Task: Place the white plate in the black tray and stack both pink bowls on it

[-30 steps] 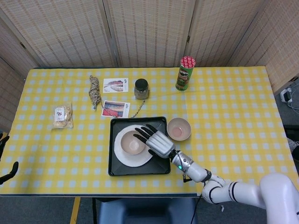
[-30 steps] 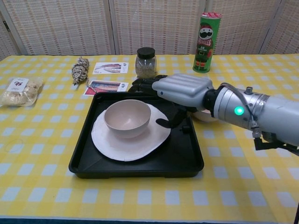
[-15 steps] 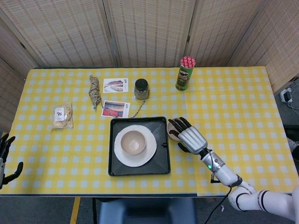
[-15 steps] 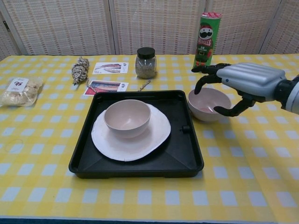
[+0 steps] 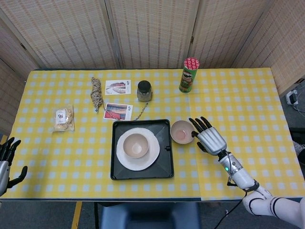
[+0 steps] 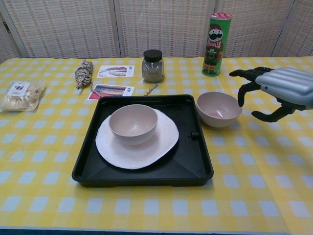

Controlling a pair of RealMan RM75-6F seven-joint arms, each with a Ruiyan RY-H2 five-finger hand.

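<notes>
The tray (image 5: 142,149) is taken as the landmark; it lies on the checked table (image 5: 248,105). The plate (image 5: 138,149) is seen flat inside the tray, toward its left half; one pink bowl (image 5: 136,145) is seated upright on the plate. The plate step and the first stacking are judged done.

The second bowl (image 5: 182,131) is found outside the tray, just beside its right rim near the far corner, upright on the cloth; it is not held. The right hand (image 5: 209,139) is placed right of the tray, just beside this bowl on its far side from the tray; its fingers are spread wide and lightly curved, and nothing is held in it; in the chest view (image 6: 282,91) it is seen raised above the cloth, apart from the bowl's rim. The left hand (image 5: 6,162) is seen well to the left of the tray, at the table's near edge, fingers apart and empty.

The step in hand is judged to be the approach to the second bowl. The next move calls for the right hand to be closed on the bowl's rim or wall, the bowl lifted over the tray's rim, and lowered squarely into the seated bowl; a skewed release could tip the stack.

A can (image 5: 188,75) and a jar (image 5: 144,90) are noted beyond the tray.
</notes>
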